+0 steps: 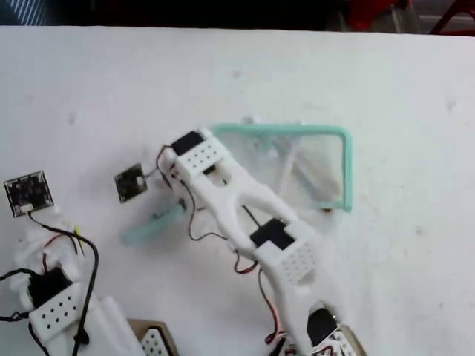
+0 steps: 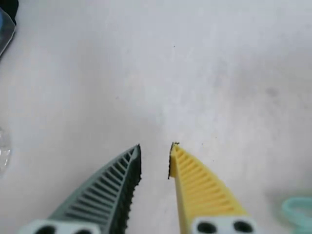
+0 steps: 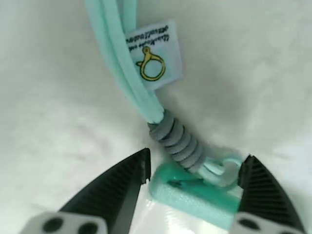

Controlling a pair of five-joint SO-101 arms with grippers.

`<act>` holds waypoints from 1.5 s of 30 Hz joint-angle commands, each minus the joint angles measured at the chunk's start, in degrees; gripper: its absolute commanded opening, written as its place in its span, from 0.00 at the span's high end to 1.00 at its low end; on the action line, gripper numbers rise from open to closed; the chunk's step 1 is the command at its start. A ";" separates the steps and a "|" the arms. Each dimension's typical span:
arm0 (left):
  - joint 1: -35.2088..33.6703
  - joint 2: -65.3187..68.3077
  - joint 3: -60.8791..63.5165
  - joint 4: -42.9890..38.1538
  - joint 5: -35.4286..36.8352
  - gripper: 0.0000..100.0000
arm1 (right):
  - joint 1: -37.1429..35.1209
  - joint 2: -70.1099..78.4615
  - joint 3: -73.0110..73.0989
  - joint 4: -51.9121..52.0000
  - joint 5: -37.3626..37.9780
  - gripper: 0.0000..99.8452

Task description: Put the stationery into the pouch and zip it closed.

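The clear pouch with a teal border (image 1: 346,167) lies flat mid-table, and pale pens (image 1: 291,169) show through it. Its teal strap (image 1: 152,222) trails off toward the left arm. My right arm (image 1: 245,204) stretches across the pouch's left end. My right gripper (image 3: 197,158) is open, its black fingers (image 3: 122,187) on either side of the teal zipper clip (image 3: 192,195). A grey ribbed bead (image 3: 178,141) and the tagged strap (image 3: 119,53) lead away from the clip. My left gripper (image 2: 155,146) hovers over bare table, slightly open and holding nothing.
The left arm's base and cables (image 1: 56,297) sit at the table's near left corner. Small camera boards (image 1: 28,191) (image 1: 130,183) stick out from both wrists. A bit of the teal strap (image 2: 298,212) shows beside the yellow finger. White tabletop (image 1: 386,89) stretches behind and to the right of the pouch.
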 commanded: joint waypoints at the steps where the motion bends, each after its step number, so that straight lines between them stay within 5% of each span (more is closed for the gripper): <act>1: 0.66 0.31 -0.53 -1.49 -0.44 0.88 | 0.40 0.04 -3.08 1.45 1.58 0.71; 21: 0.66 0.31 -0.53 -1.49 -0.44 0.88 | -3.12 5.23 -3.87 -3.30 -1.85 0.72; 30: 0.66 0.31 -0.53 -1.49 -0.44 0.88 | -1.63 9.27 -9.32 -3.21 -2.11 0.99; 35: 0.66 0.31 -0.53 -1.49 -0.44 0.88 | 0.48 8.57 -13.54 -2.95 -2.64 0.98; 45: 0.66 0.40 -0.44 -1.14 -0.44 0.87 | 6.02 -2.68 -34.81 6.20 -15.03 0.98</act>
